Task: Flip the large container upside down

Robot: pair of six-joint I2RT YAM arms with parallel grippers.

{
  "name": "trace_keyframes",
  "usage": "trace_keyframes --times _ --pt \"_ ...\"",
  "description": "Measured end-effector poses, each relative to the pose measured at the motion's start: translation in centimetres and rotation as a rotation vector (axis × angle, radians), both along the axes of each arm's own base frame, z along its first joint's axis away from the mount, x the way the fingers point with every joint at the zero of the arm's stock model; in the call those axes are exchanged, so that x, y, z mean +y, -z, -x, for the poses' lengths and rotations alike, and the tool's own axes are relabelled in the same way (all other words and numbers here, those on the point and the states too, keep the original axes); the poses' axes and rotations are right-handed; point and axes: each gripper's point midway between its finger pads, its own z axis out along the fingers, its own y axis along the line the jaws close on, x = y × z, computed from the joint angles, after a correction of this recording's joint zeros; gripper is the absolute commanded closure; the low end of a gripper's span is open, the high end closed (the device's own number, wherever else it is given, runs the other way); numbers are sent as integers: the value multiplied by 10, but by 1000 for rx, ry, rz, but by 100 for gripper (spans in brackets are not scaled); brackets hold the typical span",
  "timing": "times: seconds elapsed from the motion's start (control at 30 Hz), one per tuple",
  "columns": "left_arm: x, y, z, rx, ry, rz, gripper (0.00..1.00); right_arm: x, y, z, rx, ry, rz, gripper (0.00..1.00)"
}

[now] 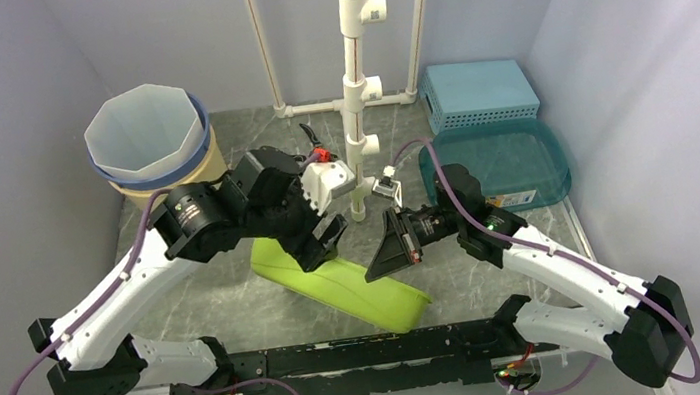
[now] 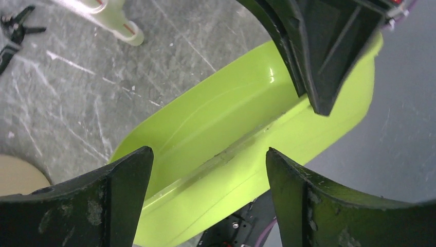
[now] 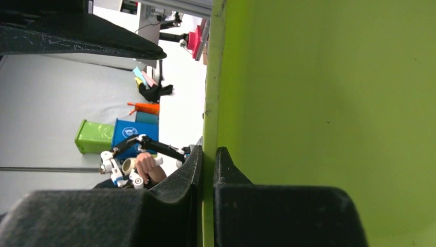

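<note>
**A:** What could go wrong here?

**B:** The green container (image 1: 342,284) stands tipped up on the table (image 1: 228,303), mid-frame in the top view. Only the right gripper (image 1: 385,254) pinches its rim. The left gripper (image 1: 324,243) is spread wide. That thin pinch may slip, and the container would flop back.

**A:** Which view confirms the pinch?

**B:** The right wrist view shows the rim clamped between its fingers. The left wrist view shows spread fingers either side of the wall.
</note>
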Motion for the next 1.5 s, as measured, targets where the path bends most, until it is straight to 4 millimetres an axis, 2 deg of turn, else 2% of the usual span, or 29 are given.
trace_keyframes --times 0.27,0.47,0.67,0.8,0.83,0.93,1.0,1.03,1.1,1.13,1.2,1.23,1.43,1.5 --pt "1 -9 17 -8 265 22 17 -4 0 6 -22 -41 -7 100" --pt "2 6 32 39 399 0 19 -7 -8 10 -50 -61 -17 100" --pt "4 16 39 77 463 -21 26 -10 -15 15 -74 -83 -33 100" --pt "1 27 42 137 495 -49 40 -13 -21 20 -99 -96 -55 100" --pt "0 29 44 155 504 -47 47 -14 -21 20 -102 -95 -55 100" --pt "-2 30 48 185 528 -44 79 -16 -18 21 -109 -93 -40 98" --pt "-3 28 51 196 541 -34 91 -17 -15 21 -118 -97 -32 95" --pt "-4 26 52 199 548 -27 97 -17 -14 21 -126 -98 -31 92" --pt "-2 25 59 226 564 -20 97 -18 -14 21 -141 -101 -33 88" --pt "-1 24 63 245 570 -15 97 -18 -14 20 -152 -100 -35 82" --pt "-1 23 68 273 568 -4 97 -18 -17 18 -164 -87 -29 60" --pt "-1 24 70 288 561 2 97 -19 -18 17 -170 -75 -26 53" --pt "-11 28 63 348 468 105 97 -23 -36 -5 -268 92 13 27" --pt "-14 28 59 393 420 177 97 -26 -47 -12 -314 160 37 22"
